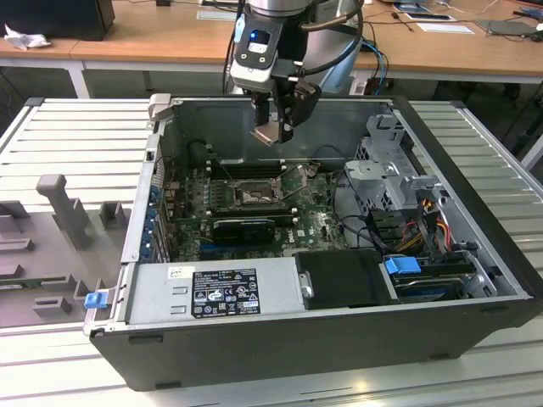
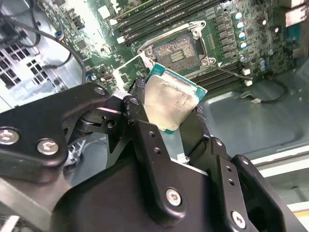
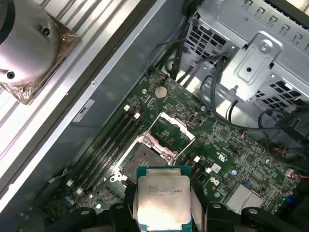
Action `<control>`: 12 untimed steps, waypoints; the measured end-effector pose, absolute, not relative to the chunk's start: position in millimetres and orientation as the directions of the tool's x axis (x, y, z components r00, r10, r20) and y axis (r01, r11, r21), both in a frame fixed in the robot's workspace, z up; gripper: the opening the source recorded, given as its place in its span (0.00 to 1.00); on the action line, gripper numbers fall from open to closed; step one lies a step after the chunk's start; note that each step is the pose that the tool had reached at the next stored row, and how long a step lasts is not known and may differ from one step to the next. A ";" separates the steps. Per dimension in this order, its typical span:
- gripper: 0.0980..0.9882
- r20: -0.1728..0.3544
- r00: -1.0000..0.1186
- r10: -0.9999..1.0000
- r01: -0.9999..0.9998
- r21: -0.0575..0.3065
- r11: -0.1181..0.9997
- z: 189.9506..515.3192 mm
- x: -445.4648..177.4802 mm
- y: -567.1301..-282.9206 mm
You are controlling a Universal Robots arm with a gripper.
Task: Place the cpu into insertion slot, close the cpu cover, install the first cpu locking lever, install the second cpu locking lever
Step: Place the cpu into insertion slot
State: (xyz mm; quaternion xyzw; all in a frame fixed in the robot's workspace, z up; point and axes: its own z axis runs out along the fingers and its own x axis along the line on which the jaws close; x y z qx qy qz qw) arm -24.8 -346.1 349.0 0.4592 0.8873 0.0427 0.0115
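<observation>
My gripper (image 1: 270, 131) hangs over the open computer case, shut on the cpu (image 1: 268, 134), a flat square chip with a pale metal top. In both wrist views the black fingers (image 2: 137, 108) clamp the cpu (image 2: 170, 102) (image 3: 161, 198) by two opposite edges. Below it on the green board lies the insertion slot (image 3: 143, 158) (image 2: 176, 48) (image 1: 253, 197), a dark square recess, bare and uncovered. The cpu cover (image 3: 172, 130), a thin metal frame with a window, stands swung up at the slot's edge. The cpu is in the air above the slot, apart from it.
Long black memory slots (image 3: 108, 142) run beside the socket. A black card (image 1: 244, 227) lies across the board. A metal drive cage (image 1: 390, 170) with cables is on the exterior view's right, and a power supply (image 1: 216, 292) sits at the front. The case walls (image 1: 280, 106) ring the board.
</observation>
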 end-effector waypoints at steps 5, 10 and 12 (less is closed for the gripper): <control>0.48 0.019 -0.489 0.872 0.870 0.086 0.486 348.0 -24.8 -346.1; 0.48 0.019 -0.413 0.910 0.908 0.086 0.410 347.1 -24.8 -346.1; 0.48 0.019 -0.387 0.922 0.919 0.086 0.384 346.8 -24.8 -346.1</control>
